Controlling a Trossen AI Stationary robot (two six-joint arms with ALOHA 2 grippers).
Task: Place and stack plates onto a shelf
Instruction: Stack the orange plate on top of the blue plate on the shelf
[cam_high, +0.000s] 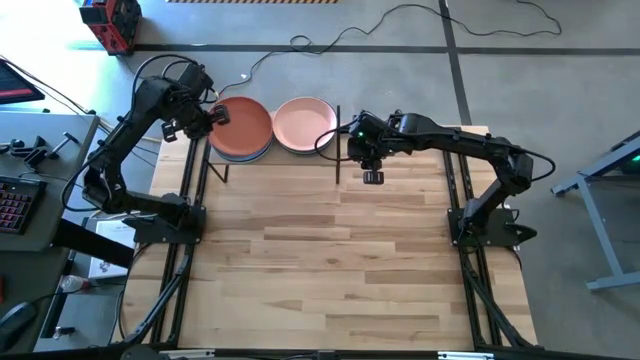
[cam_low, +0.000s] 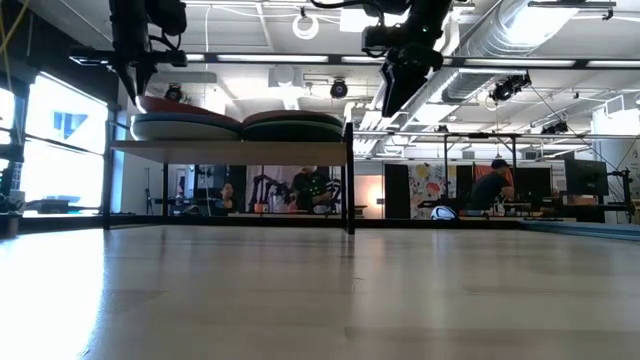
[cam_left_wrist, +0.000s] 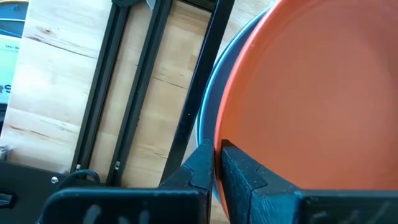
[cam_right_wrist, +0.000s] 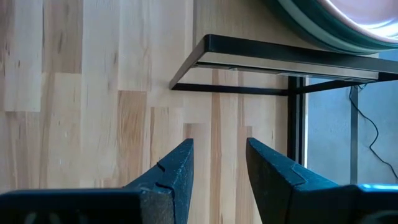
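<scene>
Plates: two stacks sat side by side on the shelf (cam_high: 225, 165) at the table's far edge | terracotta plate (cam_high: 243, 125) topped the left stack, pink plate (cam_high: 305, 122) the right | left gripper (cam_high: 216, 117) clenched on the terracotta plate's left rim | right gripper (cam_high: 372, 177) released, hovering just right of the shelf.

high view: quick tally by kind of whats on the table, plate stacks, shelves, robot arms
plate stacks: 2, terracotta-topped stack, pink-topped stack
shelf: 1
robot arms: 2, left arm, right arm
total: 5
</scene>
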